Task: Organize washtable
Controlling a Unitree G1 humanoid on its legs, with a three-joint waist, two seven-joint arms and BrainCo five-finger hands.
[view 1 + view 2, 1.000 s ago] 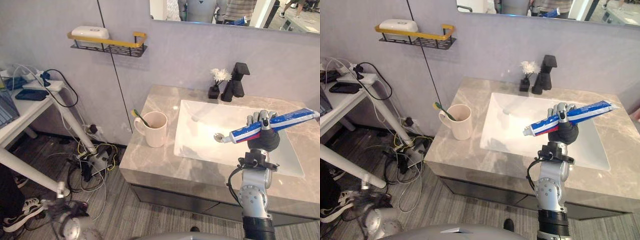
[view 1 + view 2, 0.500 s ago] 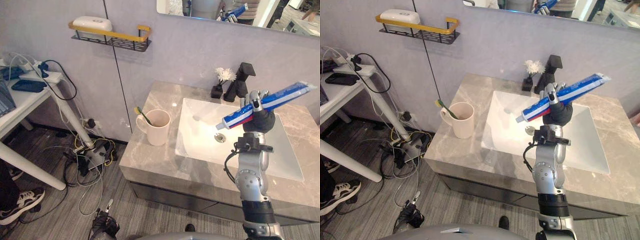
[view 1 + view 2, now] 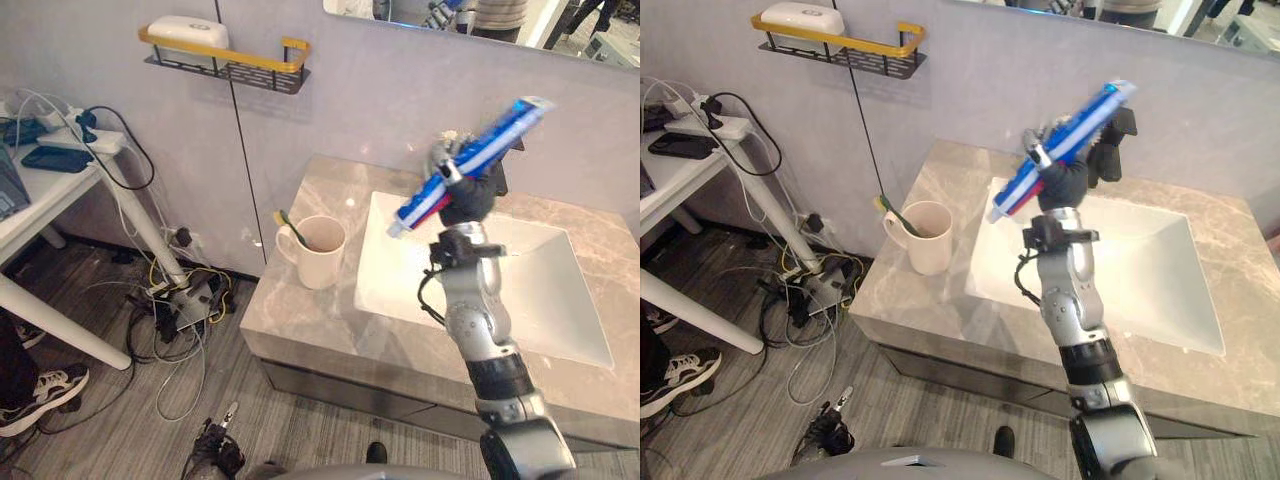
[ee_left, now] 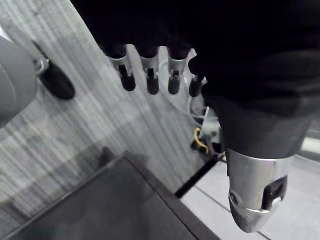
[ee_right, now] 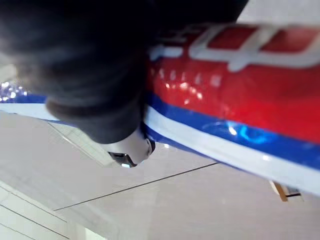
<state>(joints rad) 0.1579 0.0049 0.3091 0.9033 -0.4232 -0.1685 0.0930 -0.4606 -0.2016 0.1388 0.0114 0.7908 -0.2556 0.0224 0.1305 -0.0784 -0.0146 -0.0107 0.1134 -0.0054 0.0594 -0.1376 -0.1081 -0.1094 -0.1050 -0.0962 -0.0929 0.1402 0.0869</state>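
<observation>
My right hand (image 3: 458,192) is shut on a blue, red and white toothpaste tube (image 3: 470,160), held high over the left part of the white sink (image 3: 545,300). The tube slants steeply, its cap end lower and pointing toward a cream mug (image 3: 320,252). The mug stands on the marble counter (image 3: 300,315) left of the sink, with a green and yellow toothbrush (image 3: 285,225) in it. In the right wrist view the tube (image 5: 225,95) lies right against my curled thumb (image 5: 100,100). My left hand (image 4: 150,75) hangs low beside me over the floor, fingers relaxed and holding nothing.
A black faucet (image 3: 1112,150) stands behind the sink. A wall shelf with a yellow rail (image 3: 225,62) carries a white soap box (image 3: 185,28). A white side table (image 3: 55,185) with a phone and cables stands at the left, and cables (image 3: 185,300) lie on the floor.
My right hand has carried the toothpaste tube up and to the left, from over the sink's middle toward the mug, and the tube now slants more steeply. The camera has also shifted.
</observation>
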